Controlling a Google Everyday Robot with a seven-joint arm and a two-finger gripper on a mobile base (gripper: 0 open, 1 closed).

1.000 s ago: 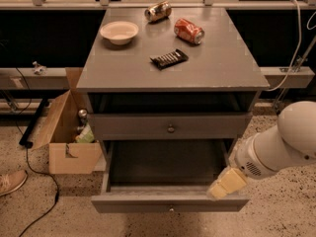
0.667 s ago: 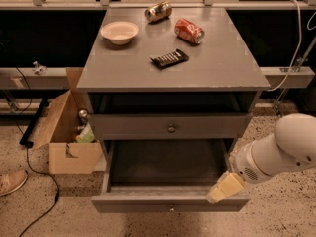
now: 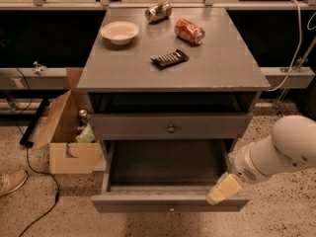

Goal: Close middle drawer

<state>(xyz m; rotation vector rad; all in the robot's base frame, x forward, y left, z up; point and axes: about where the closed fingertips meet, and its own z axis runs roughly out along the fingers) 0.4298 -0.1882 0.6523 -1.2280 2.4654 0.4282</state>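
One drawer is pulled well out of the grey cabinet point(image 3: 224, 63): the middle drawer point(image 3: 148, 197), its deep box open and its low front facing the camera. Above it the taller-fronted drawer point(image 3: 138, 126) with the brass knob point(image 3: 171, 129) sits shut. The gripper point(image 3: 224, 187), a pale tip on the white arm point(image 3: 281, 152), is at the right end of the open drawer's front and seems to touch it; whether it is spread or closed I cannot tell. On the cabinet top lie a white bowl point(image 3: 120, 32), a red can point(image 3: 189, 31), a second can point(image 3: 158, 11) and a dark snack bar point(image 3: 169, 59). A cardboard box point(image 3: 69, 147) stands on the floor to the left.
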